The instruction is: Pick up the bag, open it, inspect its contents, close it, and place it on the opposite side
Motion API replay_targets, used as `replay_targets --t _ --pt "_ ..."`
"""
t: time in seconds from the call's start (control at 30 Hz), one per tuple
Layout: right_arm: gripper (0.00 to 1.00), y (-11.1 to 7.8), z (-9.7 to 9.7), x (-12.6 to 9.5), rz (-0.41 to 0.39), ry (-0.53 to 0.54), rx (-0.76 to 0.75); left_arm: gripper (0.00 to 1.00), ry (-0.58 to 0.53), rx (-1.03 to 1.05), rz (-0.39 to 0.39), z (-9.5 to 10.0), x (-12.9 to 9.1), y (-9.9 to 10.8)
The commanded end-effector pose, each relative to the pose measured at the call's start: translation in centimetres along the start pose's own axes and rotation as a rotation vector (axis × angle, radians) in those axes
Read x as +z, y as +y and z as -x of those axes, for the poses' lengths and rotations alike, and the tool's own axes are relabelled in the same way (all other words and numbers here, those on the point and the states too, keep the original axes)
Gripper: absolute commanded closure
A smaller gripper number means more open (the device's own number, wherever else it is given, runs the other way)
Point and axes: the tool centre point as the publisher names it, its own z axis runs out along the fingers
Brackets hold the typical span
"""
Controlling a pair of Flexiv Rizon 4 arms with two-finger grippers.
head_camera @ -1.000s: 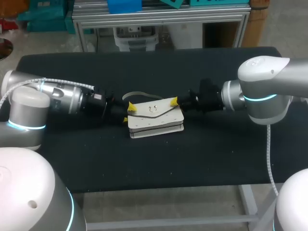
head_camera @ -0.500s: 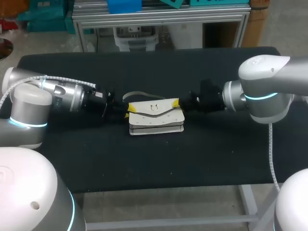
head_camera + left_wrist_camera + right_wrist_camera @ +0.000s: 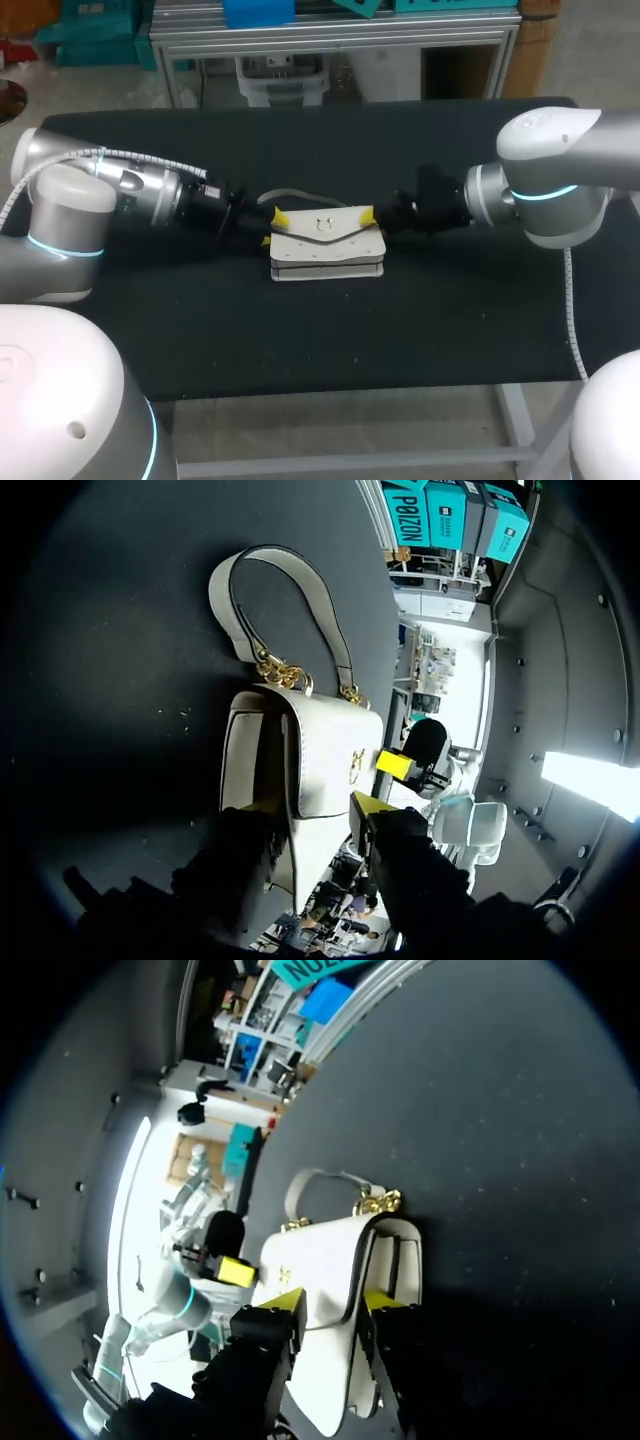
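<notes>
The left gripper [image 3: 277,219] is sitting low over the table [image 3: 300,340], at the left top corner of the bag [image 3: 325,245] and astride the flap's edge. I cannot tell whether it is clamping or loose. The white bag is lying mid-table, its strap [image 3: 285,196] trailing behind. The right gripper [image 3: 367,214] is sitting astride the flap's right top corner, and its grip is equally impossible to tell.

Left arm [image 3: 150,197], right arm [image 3: 500,200], level, facing inward — fingers [image 3: 282,215] clamped
</notes>
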Motion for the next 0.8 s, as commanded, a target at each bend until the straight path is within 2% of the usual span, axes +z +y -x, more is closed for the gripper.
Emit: replay_targets --t 0.03,0.13,0.23,0.33,0.47,0.63,0.73,0.77,0.8 --pt "0.00 -0.7 -0.7 -0.1 0.017 -0.012 -0.008 0.02 0.001 0.009 -0.029 -0.2 0.2 0.9" --pt "0.00 -0.8 -0.7 -0.3 0.022 -0.017 -0.012 0.21 -0.005 0.020 -0.040 -0.1 0.0 1.1" --pt "0.00 -0.9 -0.8 -0.5 0.031 -0.015 -0.012 0.31 -0.004 0.015 -0.044 0.0 0.0 1.0" --pt "0.01 -1.0 -1.2 -0.7 0.046 -0.010 -0.020 0.33 0.002 0.009 -0.047 0.0 0.0 1.0" --pt "0.17 -1.0 -1.9 -1.2 0.064 -0.005 -0.036 0.38 0.011 0.021 -0.052 -0.3 -0.2 1.4" --pt "0.27 -1.4 -1.9 -0.5 0.047 -0.006 -0.042 0.41 -0.019 0.012 -0.054 0.3 0.6 1.1" --pt "0.44 -1.5 -1.2 -0.1 0.036 -0.008 -0.021 0.41 -0.020 -0.002 -0.053 0.7 0.7 0.8" --pt "0.51 -1.5 -1.0 0.0 0.033 -0.008 -0.014 0.45 -0.020 -0.005 -0.051 0.8 0.8 0.8" --pt "0.53 -1.4 -0.8 0.1 0.031 -0.008 -0.009 0.49 -0.023 -0.009 -0.052 0.9 0.9 0.7"
